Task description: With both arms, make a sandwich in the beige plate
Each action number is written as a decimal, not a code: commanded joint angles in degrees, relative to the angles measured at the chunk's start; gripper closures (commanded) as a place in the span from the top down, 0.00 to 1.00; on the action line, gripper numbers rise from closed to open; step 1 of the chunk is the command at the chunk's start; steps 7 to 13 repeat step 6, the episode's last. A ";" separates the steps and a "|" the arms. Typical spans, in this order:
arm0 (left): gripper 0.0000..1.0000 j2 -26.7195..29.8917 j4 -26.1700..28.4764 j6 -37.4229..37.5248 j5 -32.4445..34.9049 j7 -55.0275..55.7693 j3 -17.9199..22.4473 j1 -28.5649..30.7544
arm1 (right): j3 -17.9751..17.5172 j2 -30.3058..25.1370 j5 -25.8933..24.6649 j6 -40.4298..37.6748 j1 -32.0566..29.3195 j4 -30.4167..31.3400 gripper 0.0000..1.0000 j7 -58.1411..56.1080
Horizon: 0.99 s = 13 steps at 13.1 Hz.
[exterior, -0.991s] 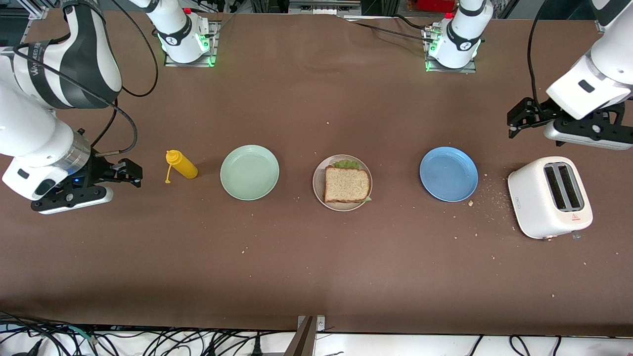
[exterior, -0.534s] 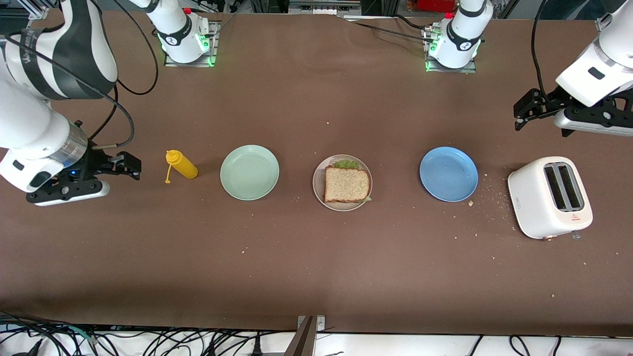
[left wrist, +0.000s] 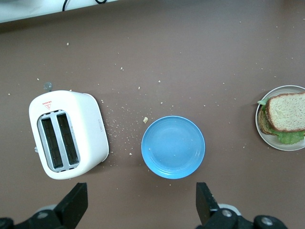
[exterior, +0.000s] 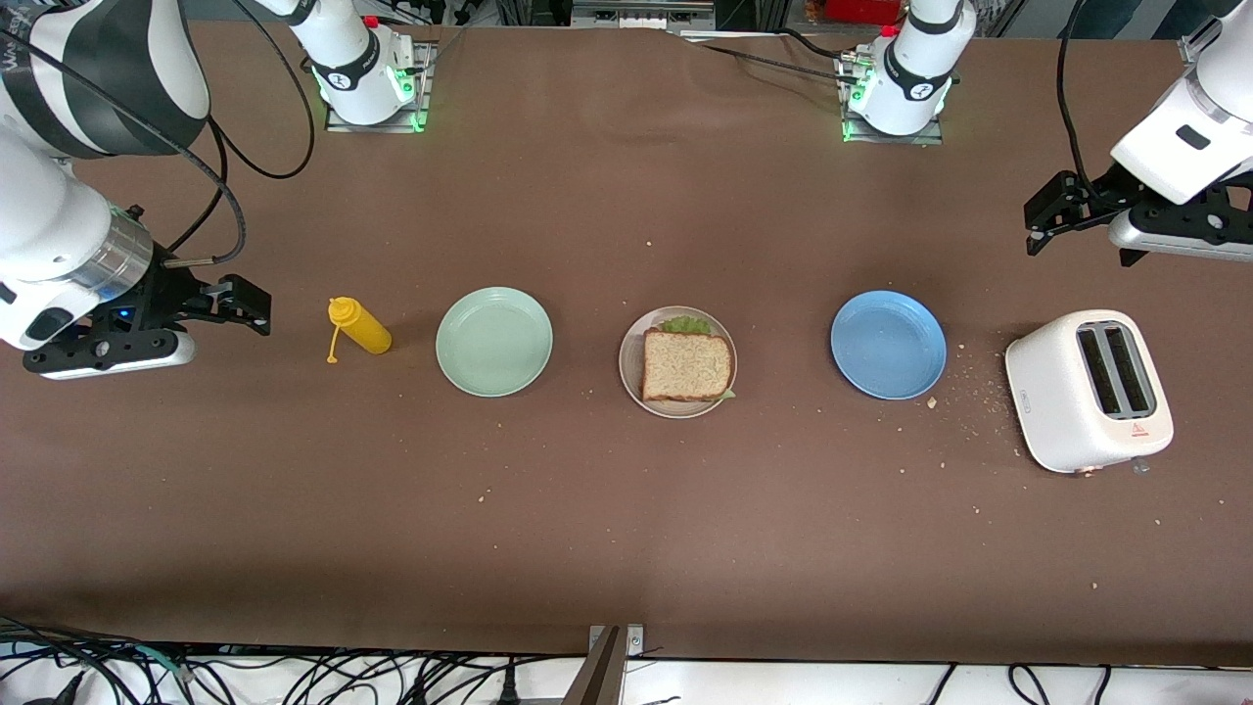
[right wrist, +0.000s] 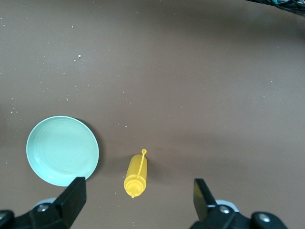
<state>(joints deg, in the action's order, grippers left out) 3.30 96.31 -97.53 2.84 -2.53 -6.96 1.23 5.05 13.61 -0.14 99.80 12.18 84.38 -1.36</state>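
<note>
Left gripper [exterior: 1040, 217]: fingers [left wrist: 72, 204] spread fully apart, holding nothing and touching nothing. It hangs in the air over the counter [exterior: 626, 529] at the left arm's end, close to the white toaster [exterior: 1089, 390].

Right gripper [exterior: 247, 305]: fingers [right wrist: 71, 196] spread fully apart, likewise empty. It hangs over the counter at the right arm's end, beside the yellow squeeze bottle [exterior: 358, 326].

The sandwich [exterior: 687, 364] lies in the beige plate [exterior: 629, 360] at mid-counter: a brown toast slice on top, green lettuce showing at its edge. Nothing stands between either gripper and the plate's surroundings.

Count on the counter:
- Three plates: the beige plate, one mint-green plate [exterior: 494, 341] toward the right arm's end, one blue plate [exterior: 888, 344] toward the left arm's end. The latter two carry nothing.
- One toaster with two slots.
- One bottle, lying on its side.
- Scattered crumbs, densest between the blue plate and the toaster.
</note>
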 commanded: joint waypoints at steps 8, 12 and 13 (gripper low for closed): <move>1.00 0.30 0.28 -0.90 1.12 0.95 -0.42 -0.44 | 0.13 -1.57 0.93 -0.13 -0.05 1.05 1.00 0.92; 1.00 0.30 0.28 -0.90 1.12 0.95 -0.42 -0.44 | 0.13 -1.57 0.93 -0.13 -0.05 1.05 1.00 0.92; 1.00 0.30 0.28 -0.90 1.12 0.95 -0.42 -0.44 | 0.13 -1.57 0.93 -0.13 -0.05 1.05 1.00 0.92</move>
